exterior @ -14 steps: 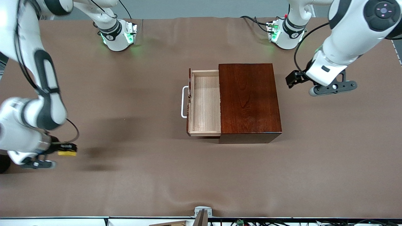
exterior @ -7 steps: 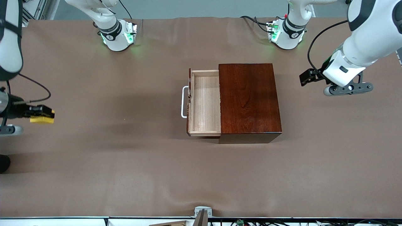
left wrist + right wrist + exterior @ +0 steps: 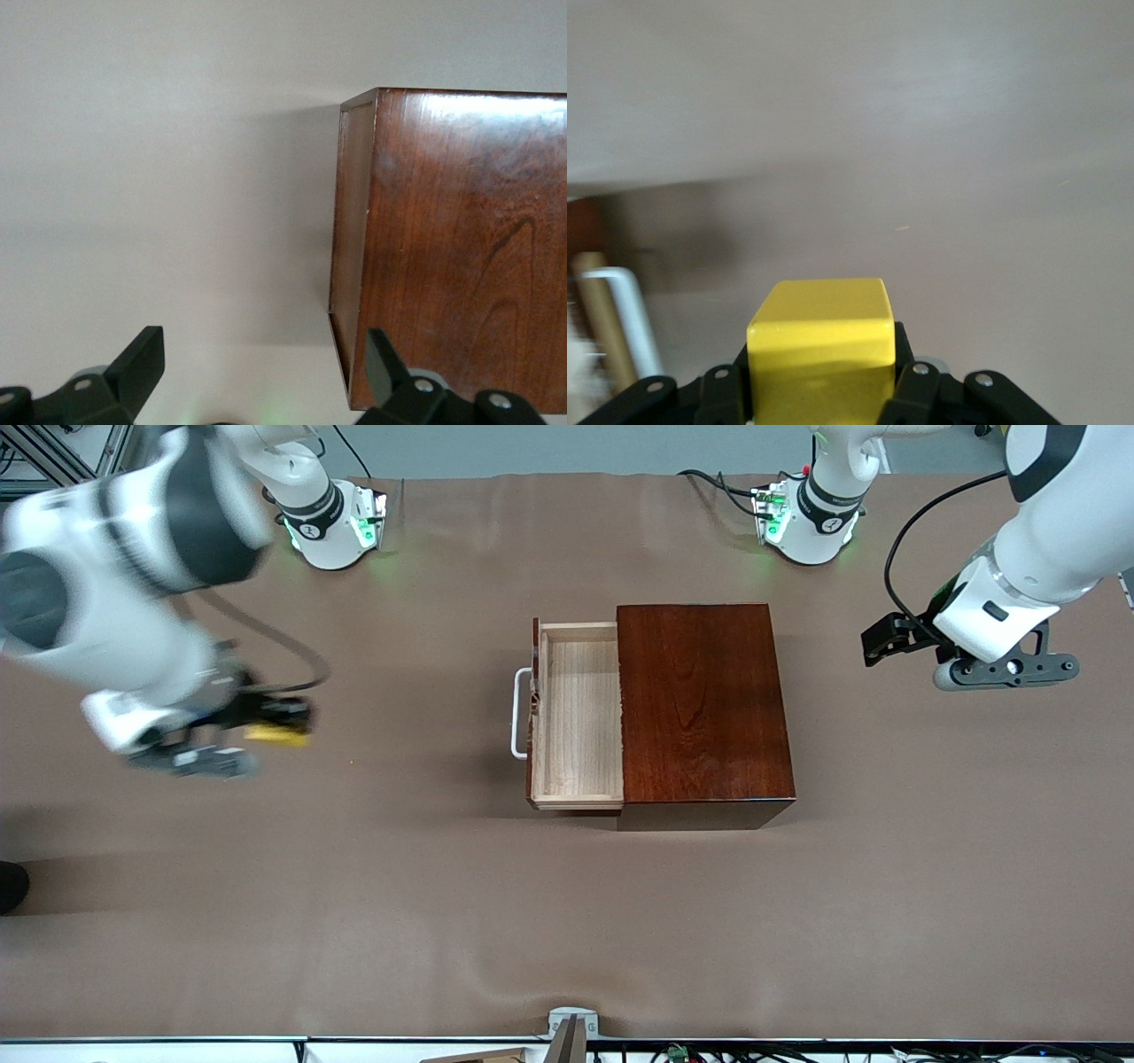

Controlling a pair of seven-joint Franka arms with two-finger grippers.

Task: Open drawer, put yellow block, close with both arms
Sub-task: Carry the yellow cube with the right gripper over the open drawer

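Right gripper (image 3: 275,722): I read it as clamped on the yellow block (image 3: 276,732), up in the air over bare table toward the right arm's end. My front view of it is smeared, so I take the grip mainly from the right wrist view, where the block (image 3: 821,354) sits squarely between the black fingers (image 3: 908,394).

Yellow block: held off the table, well apart from the drawer (image 3: 578,713) and not yet over it.

Drawer: pulled out of the wooden box (image 3: 704,713), toward the right arm's end of the table. I see the pale tray with nothing in it. The white handle (image 3: 519,714) sits on the dark front panel; it also shows blurred at the edge of the right wrist view (image 3: 629,319).

Wooden box: glossy dark wood, standing mid-table on the brown table cover (image 3: 567,921), top face closed.

Left gripper (image 3: 886,642): I see it over bare table beside the box, toward the left arm's end, touching nothing. In the left wrist view its fingers (image 3: 142,359) stand wide apart with nothing between them, and the box's closed end (image 3: 350,257) is in front of them.

Left arm: moving slowly away from the box.

Arm bases: both lit green along the table edge farthest from the front camera.
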